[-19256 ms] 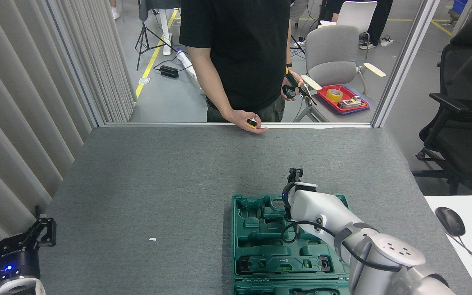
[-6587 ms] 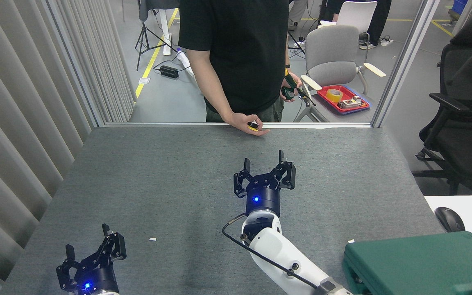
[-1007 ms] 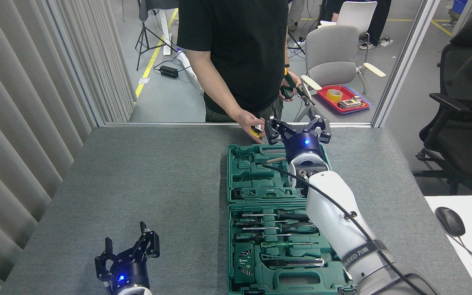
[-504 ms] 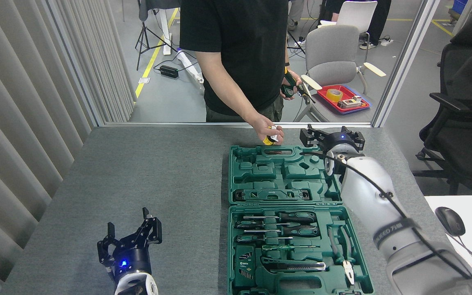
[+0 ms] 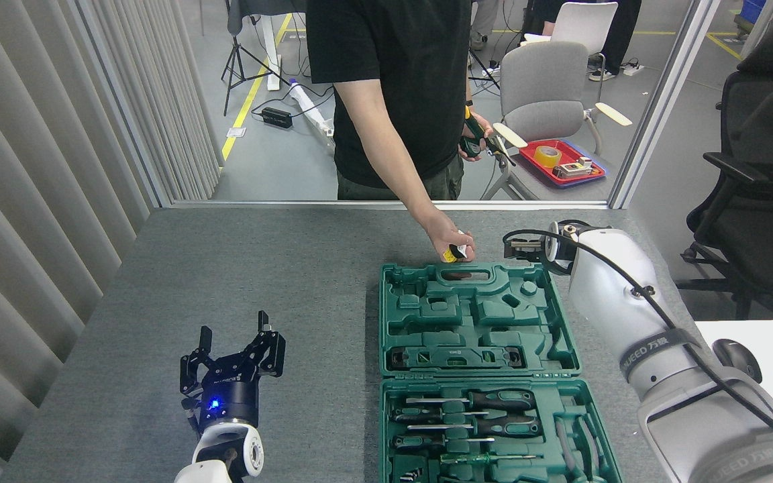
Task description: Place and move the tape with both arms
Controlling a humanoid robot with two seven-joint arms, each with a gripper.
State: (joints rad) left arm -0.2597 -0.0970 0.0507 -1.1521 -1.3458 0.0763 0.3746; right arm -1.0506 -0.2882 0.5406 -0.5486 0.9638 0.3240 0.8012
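Observation:
A person's hand (image 5: pixel 445 238) holds the tape (image 5: pixel 453 253), a small yellow and black piece, just above the handle edge of the open green tool case (image 5: pixel 477 315). My right arm's white shell comes in from the lower right. Its gripper (image 5: pixel 517 248) is a small dark shape seen end-on beside the case's far right corner, about a hand's width right of the tape. Whether its jaws are open or shut does not show. My left gripper (image 5: pixel 232 349) hovers over the grey table at the lower left, open and empty, its blue light on.
The case's near half holds screwdrivers (image 5: pixel 467 406) and pliers. A person in black stands at the table's far edge (image 5: pixel 259 204). Behind are a grey chair (image 5: pixel 544 87), a red tray (image 5: pixel 561 164) with a yellow roll, and a black office chair (image 5: pixel 762 181). A mouse (image 5: pixel 735 352) lies at the right.
The person's hand with the tape has come down and right to the case's handle. My right gripper swung right and turned end-on. The left gripper moved forward and shifted right. The case sits lower in view.

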